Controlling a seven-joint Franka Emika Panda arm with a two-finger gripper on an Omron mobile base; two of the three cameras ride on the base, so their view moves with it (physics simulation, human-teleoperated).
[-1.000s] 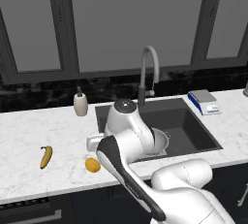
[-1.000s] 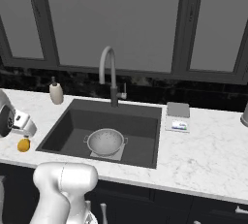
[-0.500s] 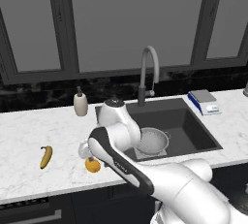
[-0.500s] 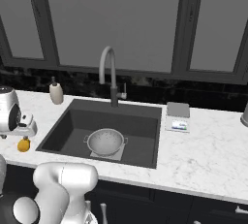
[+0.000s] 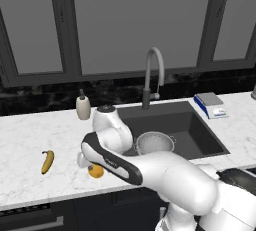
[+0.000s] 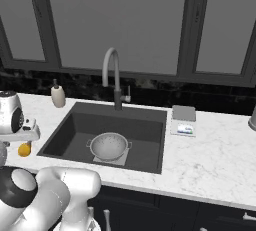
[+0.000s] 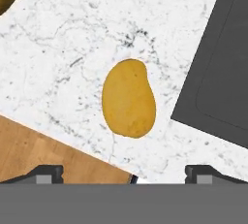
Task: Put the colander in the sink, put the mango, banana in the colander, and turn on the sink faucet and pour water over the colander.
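Colander [image 6: 109,146] sits upright in the sink [image 6: 145,125], under the faucet [image 6: 114,77]. Mango [image 7: 129,98] lies on the white marble worktop [image 5: 30,135] left of the sink, near the front edge, with the gripper [image 7: 123,172] directly above it, jaws wide apart, holding nothing. Banana [image 5: 47,161] lies further left on the worktop, apart from the mango.

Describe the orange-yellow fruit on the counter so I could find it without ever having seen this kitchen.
Start at the large dark grey recessed sink in the white marble counter and look left, towards the counter's front edge. There lies the small oval orange-yellow mango, right under the robot's open hand. Unlike the slim curved yellow banana further left, it is short, plump and rounded.
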